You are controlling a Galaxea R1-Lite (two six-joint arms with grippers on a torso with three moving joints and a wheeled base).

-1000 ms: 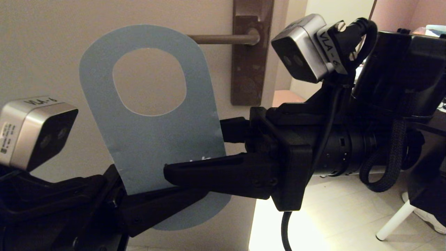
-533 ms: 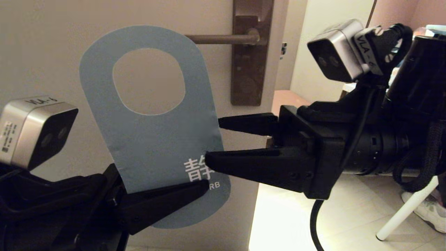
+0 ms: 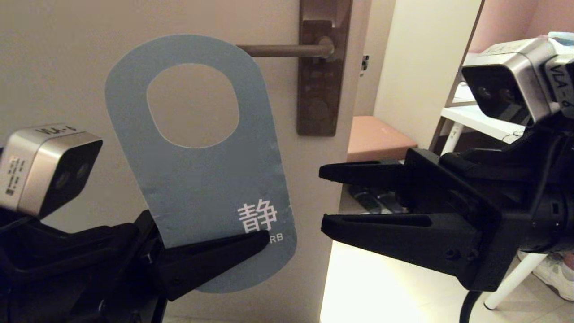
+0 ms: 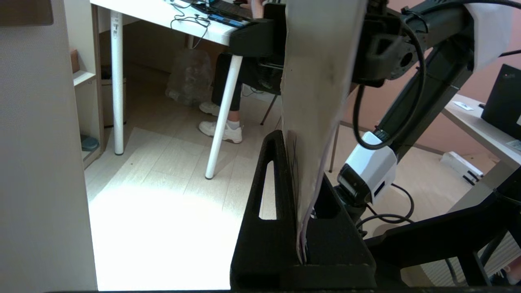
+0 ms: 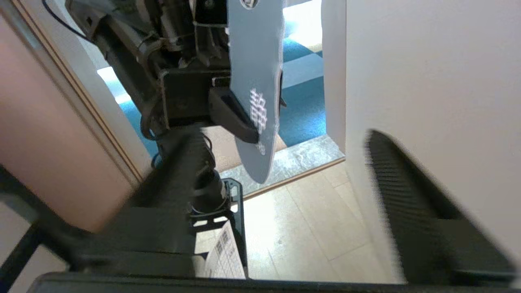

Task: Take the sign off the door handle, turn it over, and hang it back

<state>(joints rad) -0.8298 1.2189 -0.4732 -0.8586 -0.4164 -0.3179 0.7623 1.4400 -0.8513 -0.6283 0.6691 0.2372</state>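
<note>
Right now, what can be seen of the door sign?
The sign is a flat blue card with rounded ends and a big rounded hole near the top. White print sits low on it, partly hidden. It stands upright before the door, off the door handle, pinched at its lower end by the left gripper. The open right gripper stands clear.

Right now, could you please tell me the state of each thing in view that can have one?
sign: off the handle, upright, blue side toward the head camera, lower end clamped.
door handle: level, bare.
left gripper: shut on the sign.
right gripper: open, empty, clear of the sign's edge.
</note>
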